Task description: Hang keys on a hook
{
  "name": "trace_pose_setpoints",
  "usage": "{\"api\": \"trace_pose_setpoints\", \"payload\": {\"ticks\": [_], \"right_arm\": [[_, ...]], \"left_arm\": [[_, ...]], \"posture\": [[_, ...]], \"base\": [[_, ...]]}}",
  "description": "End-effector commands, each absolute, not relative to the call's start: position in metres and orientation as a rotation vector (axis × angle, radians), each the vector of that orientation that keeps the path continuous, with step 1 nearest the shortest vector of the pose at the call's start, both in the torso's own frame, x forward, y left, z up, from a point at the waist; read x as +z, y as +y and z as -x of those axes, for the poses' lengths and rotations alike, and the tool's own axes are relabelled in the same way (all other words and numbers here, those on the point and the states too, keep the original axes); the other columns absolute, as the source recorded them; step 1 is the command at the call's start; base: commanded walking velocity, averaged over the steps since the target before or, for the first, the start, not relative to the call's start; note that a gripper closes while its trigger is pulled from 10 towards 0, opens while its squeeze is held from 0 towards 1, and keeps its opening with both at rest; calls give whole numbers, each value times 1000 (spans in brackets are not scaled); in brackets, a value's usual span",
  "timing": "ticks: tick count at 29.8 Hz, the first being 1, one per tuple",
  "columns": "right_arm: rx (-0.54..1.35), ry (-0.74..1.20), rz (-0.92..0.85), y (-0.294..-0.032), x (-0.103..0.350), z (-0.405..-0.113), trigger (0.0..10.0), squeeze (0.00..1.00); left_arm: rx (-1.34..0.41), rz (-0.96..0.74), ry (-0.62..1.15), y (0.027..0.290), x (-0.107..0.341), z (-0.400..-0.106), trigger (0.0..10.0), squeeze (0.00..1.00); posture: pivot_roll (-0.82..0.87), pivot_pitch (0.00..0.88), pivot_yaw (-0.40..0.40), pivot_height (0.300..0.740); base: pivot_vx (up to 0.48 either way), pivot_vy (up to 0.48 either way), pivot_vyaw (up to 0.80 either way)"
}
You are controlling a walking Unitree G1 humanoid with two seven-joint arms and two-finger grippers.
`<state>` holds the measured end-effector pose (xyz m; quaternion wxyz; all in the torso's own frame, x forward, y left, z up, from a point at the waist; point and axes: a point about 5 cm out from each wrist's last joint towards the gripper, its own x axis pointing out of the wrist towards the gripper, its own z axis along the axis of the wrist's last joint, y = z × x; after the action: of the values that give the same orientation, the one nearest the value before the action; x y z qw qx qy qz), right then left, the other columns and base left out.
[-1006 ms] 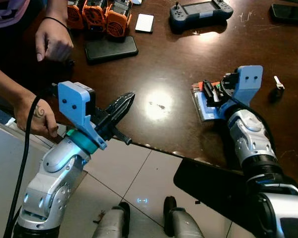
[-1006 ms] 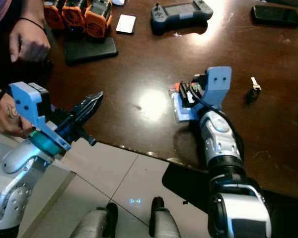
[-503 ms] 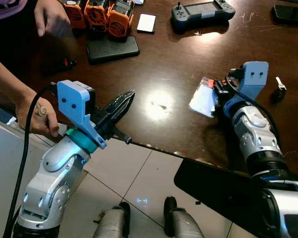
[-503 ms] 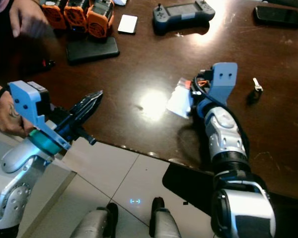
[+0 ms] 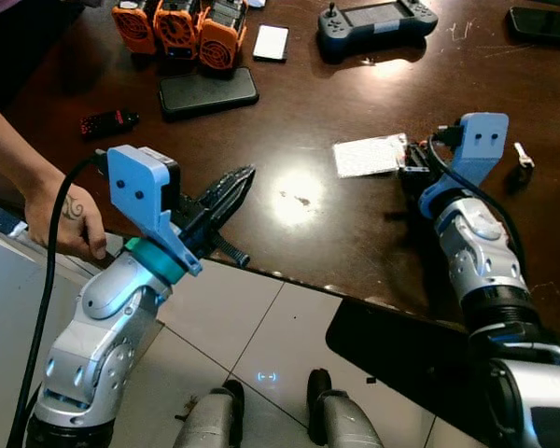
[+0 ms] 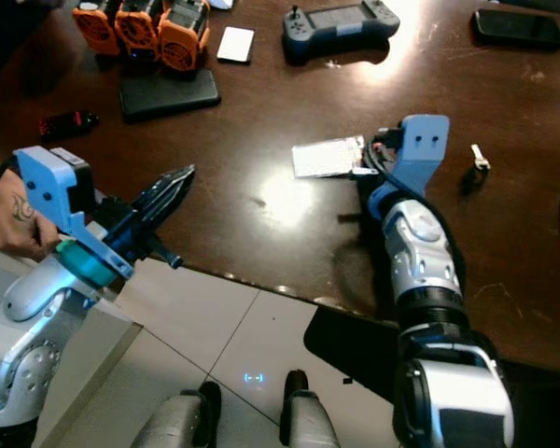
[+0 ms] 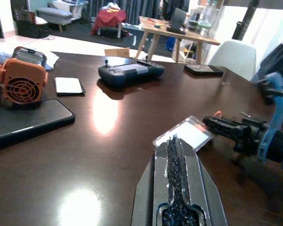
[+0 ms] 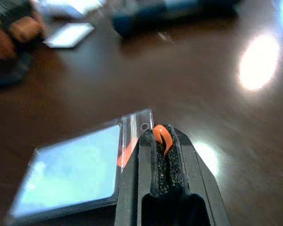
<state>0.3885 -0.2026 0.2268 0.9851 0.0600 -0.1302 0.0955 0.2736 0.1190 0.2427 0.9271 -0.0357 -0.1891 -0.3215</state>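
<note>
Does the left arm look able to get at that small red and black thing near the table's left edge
Probably yes. The left gripper, fingers shut, hovers at the table edge, and the red and black object lies on bare wood nearby. A person's hand is close alongside.

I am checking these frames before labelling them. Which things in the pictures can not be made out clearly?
- Right hand: shut on an orange tab beside a clear sleeve; right wrist view is blurred, so the sleeve's contents are unreadable.
- Small key-like object: too small in the eye views.
- Person's hand: the forearm is cut off by the left edge.
- Hook: I cannot find one.
</note>
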Motion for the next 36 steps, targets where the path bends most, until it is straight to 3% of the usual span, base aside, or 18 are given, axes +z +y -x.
{"api": "trace_pose_setpoints", "payload": {"ticks": [1,3,5,18,20,25,36], "right_arm": [[264,-348,-164,-198,238,-382,10000,0],[264,-348,-164,-198,238,-382,10000,0],[396,-426,-166,-192,251,-371,10000,0],[576,-417,-81,-177,259,-359,10000,0],[777,-383,-15,-150,250,-344,10000,0],[872,-351,-27,-135,238,-336,10000,0],[956,-310,-38,-124,230,-334,10000,0]], "left_arm": [[-651,73,-386,120,240,-274,10000,0],[-651,73,-386,120,240,-274,10000,0],[-639,80,-412,120,244,-278,10000,0],[-617,128,-470,116,250,-291,10000,0],[-586,160,-434,118,245,-297,10000,0],[-538,198,-339,122,233,-306,10000,0],[-574,184,-356,127,231,-300,10000,0]], "posture": [[96,305,81,740],[96,305,81,740],[75,274,58,740],[43,193,15,740],[38,162,7,740],[53,145,-1,740],[77,116,-13,740]], "base": [[0,0,0],[0,0,0],[0,0,0],[0,0,0],[0,0,0],[0,0,0],[-425,0,0]]}}
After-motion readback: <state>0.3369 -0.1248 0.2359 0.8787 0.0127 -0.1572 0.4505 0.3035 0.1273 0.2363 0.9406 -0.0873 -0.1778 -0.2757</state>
